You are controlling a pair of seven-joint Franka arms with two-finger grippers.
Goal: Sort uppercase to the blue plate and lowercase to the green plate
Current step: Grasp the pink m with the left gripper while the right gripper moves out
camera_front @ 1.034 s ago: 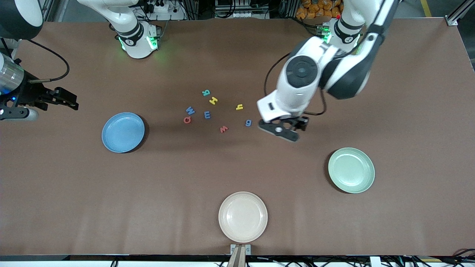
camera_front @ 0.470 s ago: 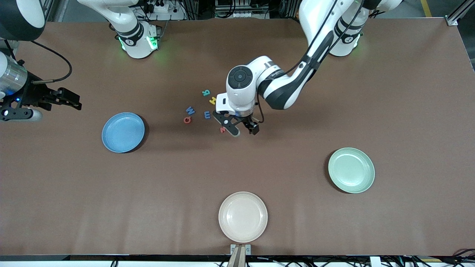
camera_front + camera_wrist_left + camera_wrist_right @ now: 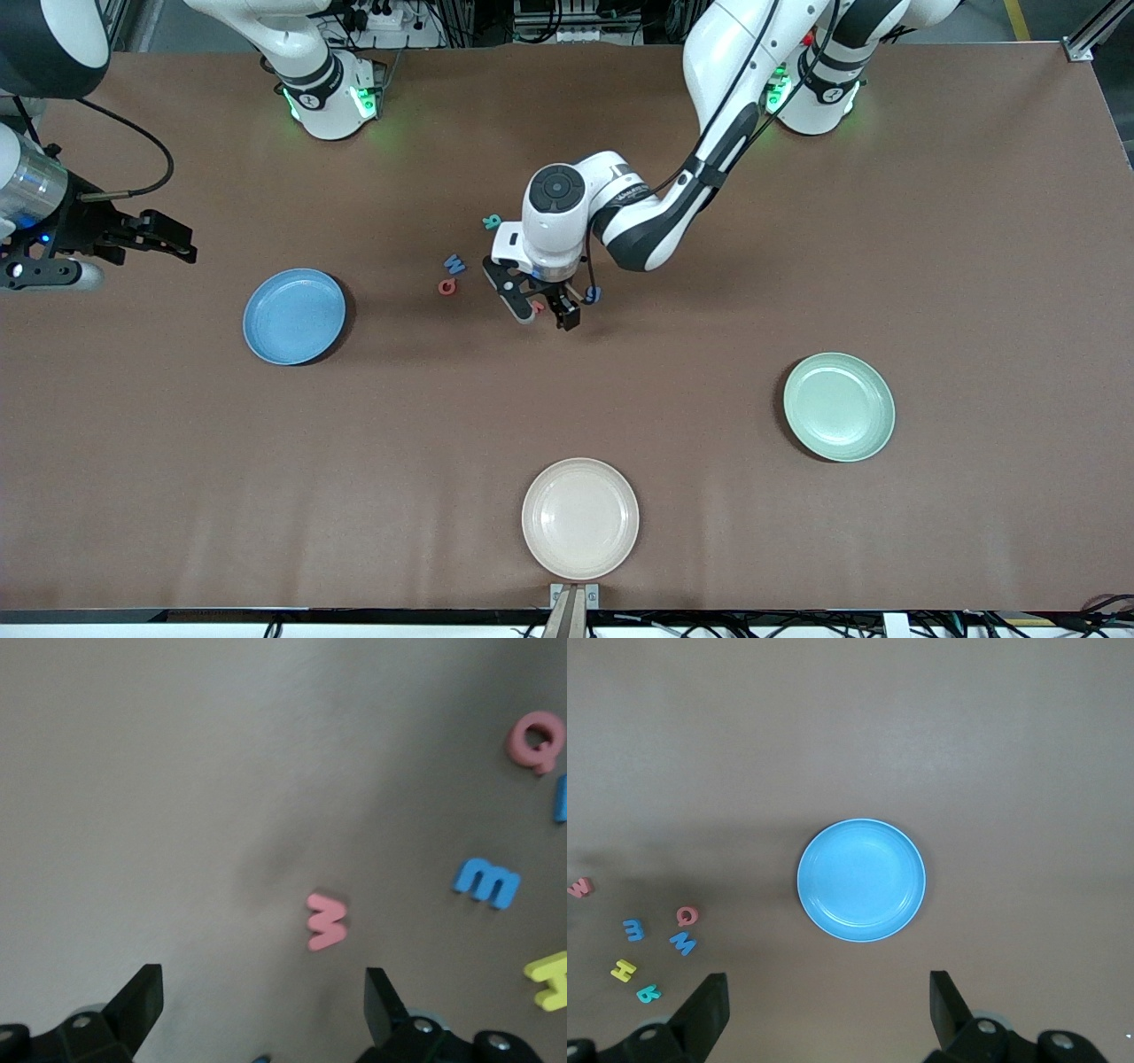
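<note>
My left gripper hangs open over the letter cluster, its fingers either side of the red w, which the left wrist view shows lying free. The blue g lies beside the hand. The teal R, blue W and red Q lie toward the right arm's end. The yellow H shows only from the wrists; the yellow h is hidden. My right gripper waits open, high above the blue plate. The green plate holds nothing.
A cream plate sits near the table's front edge, nearer the camera than the letters. A blue m-shaped letter lies between the red w and the red Q. The left arm's forearm covers part of the cluster.
The left arm swung from the green plate's end of the table across to the letters, and its gripper now straddles the red w. The right arm has barely shifted.
</note>
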